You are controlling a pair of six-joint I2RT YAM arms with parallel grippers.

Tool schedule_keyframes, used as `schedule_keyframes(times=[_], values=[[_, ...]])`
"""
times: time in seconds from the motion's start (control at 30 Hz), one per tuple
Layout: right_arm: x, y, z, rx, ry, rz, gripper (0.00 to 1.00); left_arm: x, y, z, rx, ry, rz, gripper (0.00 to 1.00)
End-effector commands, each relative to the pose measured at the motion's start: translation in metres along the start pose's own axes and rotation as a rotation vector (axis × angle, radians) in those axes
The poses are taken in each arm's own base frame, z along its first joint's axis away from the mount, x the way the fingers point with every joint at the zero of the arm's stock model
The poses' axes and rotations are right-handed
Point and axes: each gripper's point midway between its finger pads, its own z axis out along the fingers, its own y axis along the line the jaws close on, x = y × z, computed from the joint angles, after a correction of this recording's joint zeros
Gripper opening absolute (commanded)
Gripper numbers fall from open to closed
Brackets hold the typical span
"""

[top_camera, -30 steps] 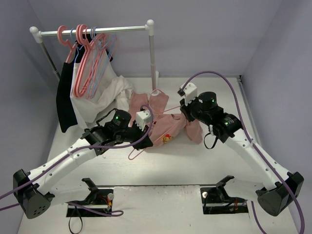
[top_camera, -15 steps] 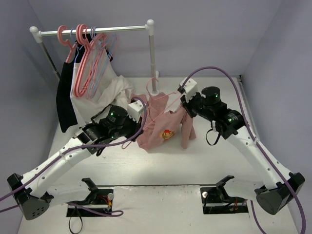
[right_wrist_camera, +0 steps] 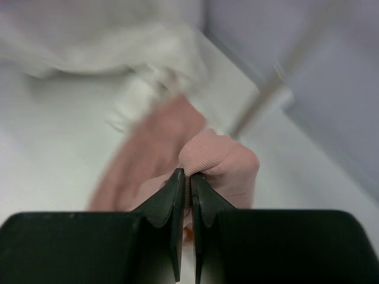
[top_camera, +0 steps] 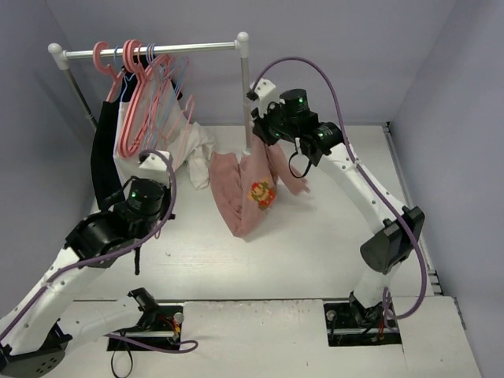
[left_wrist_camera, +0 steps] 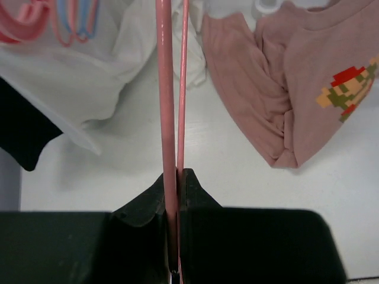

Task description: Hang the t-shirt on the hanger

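On the white table (top_camera: 315,252) between lavender walls (top_camera: 354,55), the right gripper (right_wrist_camera: 187,177) pinches the dusty salmon-pink cotton t-shirt (top_camera: 250,193) by its collar, dangling it at far centre. The left gripper (left_wrist_camera: 173,180) clamps the thin pale-pink triangular hanger (left_wrist_camera: 167,106), well apart leftward. Threading looks not yet begun.

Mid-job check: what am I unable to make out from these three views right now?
Thin pale-pink triangular hanger: left wrist view cuts off hook and shoulders at the top edge; top view, the left gripper hides part of it.
Grip spot on the salmon-pink cotton t-shirt: right wrist view shows only a ribbed fold in the right end effector; top view, the end effector itself covers it.
Right wrist background: blurred.
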Motion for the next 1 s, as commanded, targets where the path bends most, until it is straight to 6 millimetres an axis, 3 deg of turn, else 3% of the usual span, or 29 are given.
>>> schedule_keyframes(times=[0.0, 0.1, 0.17, 0.23, 0.3, 0.33, 0.4, 0.47, 0.53, 0.63, 0.7, 0.73, 0.77, 0.83, 0.9, 0.97], values=[[-0.12, 0.081, -0.093, -0.308, -0.396, -0.201, 0.0, -0.024, 0.02, -0.019, -0.053, -0.09, -0.077, 0.0], [-0.078, 0.08, -0.094, -0.281, -0.325, -0.207, 0.0, -0.021, 0.014, -0.025, 0.007, -0.095, -0.092, 0.0], [0.012, 0.059, -0.07, -0.164, -0.137, -0.102, 0.0, -0.011, 0.005, -0.024, 0.062, -0.071, -0.075, 0.0], [0.087, 0.043, -0.055, -0.12, -0.001, 0.035, 0.0, -0.001, -0.007, -0.021, 0.121, -0.033, -0.068, 0.0], [0.126, 0.037, -0.045, -0.09, 0.048, 0.129, 0.0, 0.013, -0.017, -0.015, 0.155, 0.012, -0.064, 0.0], [0.159, 0.034, -0.036, -0.062, 0.103, 0.179, 0.0, 0.022, -0.026, -0.011, 0.183, 0.043, -0.075, 0.0], [0.201, 0.038, -0.025, -0.048, 0.184, 0.227, 0.0, 0.035, -0.041, -0.006, 0.24, 0.083, -0.103, 0.0], [0.225, 0.039, -0.016, -0.026, 0.228, 0.28, 0.0, 0.05, -0.054, -0.003, 0.294, 0.11, -0.134, 0.0], [0.232, 0.039, -0.01, -0.016, 0.241, 0.319, 0.0, 0.061, -0.061, -0.004, 0.333, 0.123, -0.147, 0.0], [0.213, 0.034, -0.005, -0.002, 0.21, 0.356, 0.0, 0.069, -0.058, -0.006, 0.338, 0.127, -0.149, 0.0], [0.184, 0.03, -0.008, -0.001, 0.149, 0.366, 0.0, 0.065, -0.056, -0.01, 0.343, 0.109, -0.15, 0.0], [0.161, 0.026, -0.014, 0.006, 0.097, 0.361, 0.0, 0.062, -0.055, -0.012, 0.342, 0.098, -0.151, 0.0], [0.126, 0.019, -0.025, 0.023, 0.014, 0.35, 0.0, 0.056, -0.053, -0.015, 0.343, 0.079, -0.152, 0.0], [0.088, 0.001, -0.047, 0.113, -0.088, 0.351, 0.0, 0.047, -0.052, -0.019, 0.35, 0.057, -0.154, 0.0], [0.086, -0.024, -0.062, 0.26, -0.108, 0.386, 0.0, 0.045, -0.057, -0.02, 0.373, 0.063, -0.152, 0.0], [0.106, -0.039, -0.071, 0.367, -0.072, 0.431, 0.0, 0.047, -0.064, -0.019, 0.395, 0.084, -0.145, 0.0]])
